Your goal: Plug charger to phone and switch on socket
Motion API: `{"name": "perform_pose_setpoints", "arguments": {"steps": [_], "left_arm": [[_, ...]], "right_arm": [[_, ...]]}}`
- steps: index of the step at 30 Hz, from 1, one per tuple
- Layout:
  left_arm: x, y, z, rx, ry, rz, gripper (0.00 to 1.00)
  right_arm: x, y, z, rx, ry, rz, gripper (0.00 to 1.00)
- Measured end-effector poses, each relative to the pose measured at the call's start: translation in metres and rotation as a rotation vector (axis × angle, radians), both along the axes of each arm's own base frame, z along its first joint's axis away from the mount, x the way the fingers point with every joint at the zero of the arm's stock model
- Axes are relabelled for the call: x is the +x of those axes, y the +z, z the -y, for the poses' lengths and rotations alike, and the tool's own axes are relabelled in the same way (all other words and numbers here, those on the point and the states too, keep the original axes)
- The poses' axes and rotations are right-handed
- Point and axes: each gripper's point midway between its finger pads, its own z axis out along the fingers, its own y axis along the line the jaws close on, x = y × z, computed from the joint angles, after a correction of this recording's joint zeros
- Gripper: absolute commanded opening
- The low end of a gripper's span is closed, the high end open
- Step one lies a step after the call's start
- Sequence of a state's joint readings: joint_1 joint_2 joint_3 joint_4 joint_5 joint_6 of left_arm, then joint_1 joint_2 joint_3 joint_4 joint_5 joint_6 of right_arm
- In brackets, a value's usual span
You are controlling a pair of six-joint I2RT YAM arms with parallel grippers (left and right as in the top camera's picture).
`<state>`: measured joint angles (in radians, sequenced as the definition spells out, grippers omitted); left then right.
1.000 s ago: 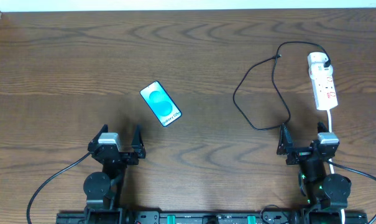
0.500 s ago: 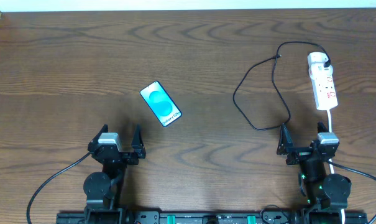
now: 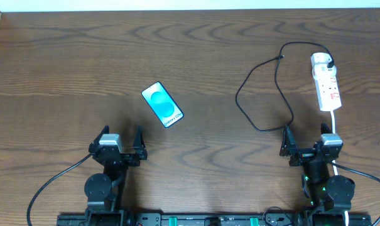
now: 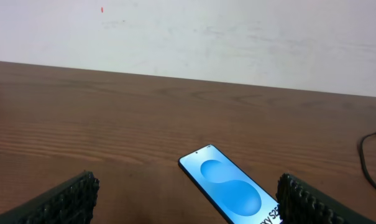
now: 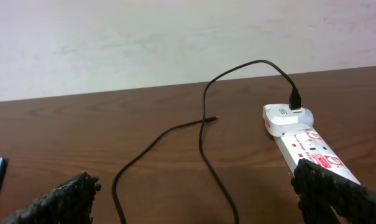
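The phone [image 3: 162,105], blue-turquoise screen up, lies at an angle left of centre. It also shows in the left wrist view [image 4: 231,190], just ahead of the jaws. My left gripper [image 3: 120,141] [image 4: 188,199] is open and empty, near the phone's lower end. The charger cable [image 3: 237,97] [image 5: 201,140] lies in a loose loop, its free plug tip [image 3: 282,57] [image 5: 214,117] on the table. Its other end is plugged in at the far end of the socket [image 3: 326,85] [image 5: 302,140]. My right gripper [image 3: 306,141] [image 5: 194,193] is open and empty, with the loop ahead of it.
The socket's thick white cord [image 3: 335,122] runs toward the right arm base. A pale wall stands beyond the table's far edge [image 3: 190,10]. Bare wood lies between the phone and the cable loop.
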<state>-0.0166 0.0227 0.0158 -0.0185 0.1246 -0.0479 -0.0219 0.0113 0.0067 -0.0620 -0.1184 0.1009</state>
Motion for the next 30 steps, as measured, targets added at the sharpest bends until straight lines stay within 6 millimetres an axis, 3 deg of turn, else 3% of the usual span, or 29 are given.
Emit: {"name": "perform_pose_setpoints", "arguments": {"steps": [30], "left_arm": [[0.0001,-0.0002,-0.0034,0.003,0.020,-0.002,0.92]], "right_arm": [[0.0000,0.0000,0.0001,0.000,0.000,0.000,0.99]]}}
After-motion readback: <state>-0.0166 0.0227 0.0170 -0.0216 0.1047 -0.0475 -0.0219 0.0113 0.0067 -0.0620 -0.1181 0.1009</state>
